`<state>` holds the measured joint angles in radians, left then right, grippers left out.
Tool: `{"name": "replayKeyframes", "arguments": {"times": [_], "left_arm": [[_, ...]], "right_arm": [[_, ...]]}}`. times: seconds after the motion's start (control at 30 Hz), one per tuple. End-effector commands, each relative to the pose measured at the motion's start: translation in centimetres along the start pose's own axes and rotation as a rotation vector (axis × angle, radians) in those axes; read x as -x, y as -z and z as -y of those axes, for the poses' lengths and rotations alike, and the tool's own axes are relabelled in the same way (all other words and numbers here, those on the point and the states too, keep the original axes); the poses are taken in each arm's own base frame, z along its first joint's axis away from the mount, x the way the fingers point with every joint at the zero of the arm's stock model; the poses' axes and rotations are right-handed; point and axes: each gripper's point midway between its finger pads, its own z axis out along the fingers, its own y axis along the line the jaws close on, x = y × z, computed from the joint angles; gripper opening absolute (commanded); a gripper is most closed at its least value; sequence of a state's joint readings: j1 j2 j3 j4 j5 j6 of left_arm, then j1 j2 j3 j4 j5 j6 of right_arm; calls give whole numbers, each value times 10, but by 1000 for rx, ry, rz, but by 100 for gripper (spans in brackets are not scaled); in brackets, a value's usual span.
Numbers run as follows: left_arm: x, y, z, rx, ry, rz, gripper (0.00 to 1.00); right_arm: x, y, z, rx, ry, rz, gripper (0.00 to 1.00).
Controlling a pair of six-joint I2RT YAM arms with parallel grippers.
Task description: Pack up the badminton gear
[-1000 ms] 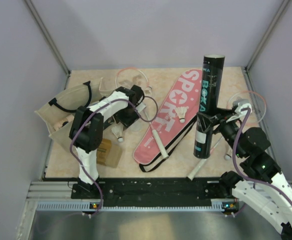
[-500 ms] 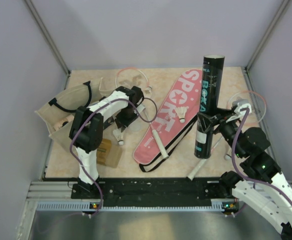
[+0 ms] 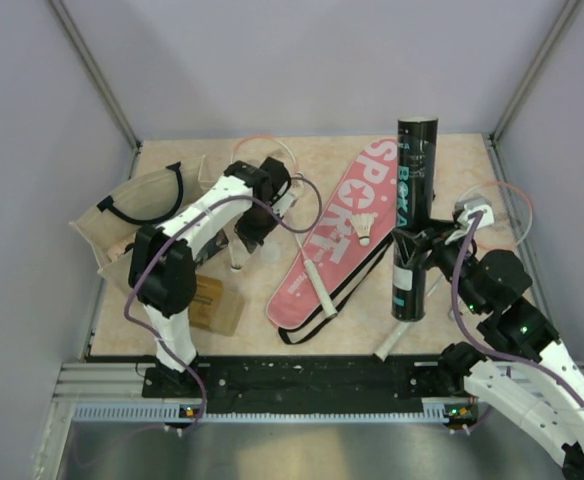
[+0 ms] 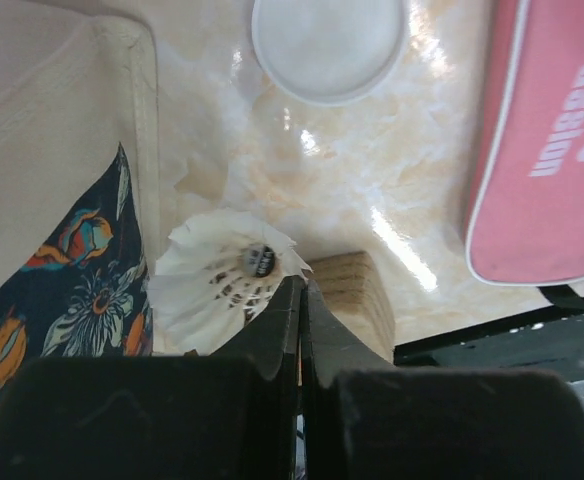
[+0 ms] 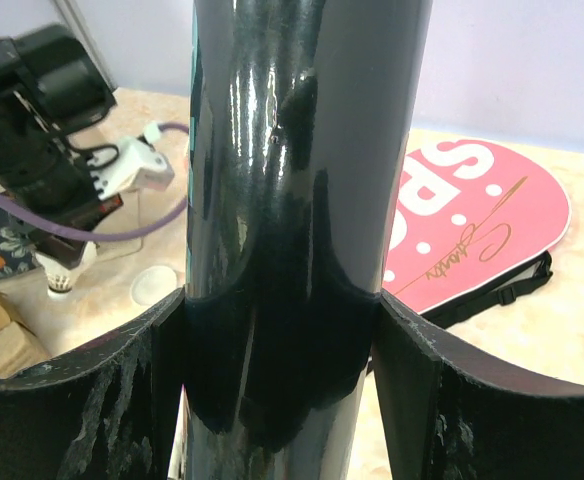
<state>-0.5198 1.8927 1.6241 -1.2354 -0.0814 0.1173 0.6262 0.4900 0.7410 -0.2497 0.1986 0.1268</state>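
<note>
From above, the left gripper (image 3: 240,240) hangs over the floor between the beige tote bag (image 3: 137,205) and the pink SPORT cover (image 3: 342,235), its jaws drawn together on the white shuttlecock (image 3: 234,257). The right gripper (image 3: 412,245) clasps the black tube (image 3: 415,170) below its middle. The tube stands upright just beside the cover's right edge. A second shuttlecock (image 3: 366,229) lies on the cover. One racket's pink rim (image 3: 257,148) shows behind the left arm, the other racket (image 3: 507,200) behind the right arm, and a cardboard box (image 3: 212,303) sits near the bag. In the left wrist view the left gripper (image 4: 300,290) is pressed fully closed, pinching the edge of the shuttlecock's (image 4: 227,280) feather skirt. The tote bag (image 4: 62,150) with its flowered lining is below to the left, the box (image 4: 357,290) is just right of the feathers, a white round lid (image 4: 327,45) lies beyond, and the cover (image 4: 552,150) is at the right. In the right wrist view the tube (image 5: 302,200) fills the middle, with the fingers (image 5: 412,390) touching it on both sides, and the cover (image 5: 472,220) lies behind it.
</note>
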Motion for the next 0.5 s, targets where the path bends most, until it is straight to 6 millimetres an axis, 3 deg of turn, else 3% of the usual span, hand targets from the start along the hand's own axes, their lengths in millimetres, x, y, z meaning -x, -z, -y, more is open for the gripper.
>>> {"name": "replayKeyframes", "arguments": {"times": [0.0,0.17,0.37,0.47], "left_arm": [[18,60,9,-44,52,209,0],[51,112,31,-177,13,523,0],[67,177,30,-189,50,824,0],[75,223,36,-260,122,1013,0]], "right_arm": [[31,2,-7,32,2,87,42],[15,-5,-17,106,93,50,42],[-5,-6,-38,250,187,15,42],[-20,-5,-42,302,268,-14,42]]}}
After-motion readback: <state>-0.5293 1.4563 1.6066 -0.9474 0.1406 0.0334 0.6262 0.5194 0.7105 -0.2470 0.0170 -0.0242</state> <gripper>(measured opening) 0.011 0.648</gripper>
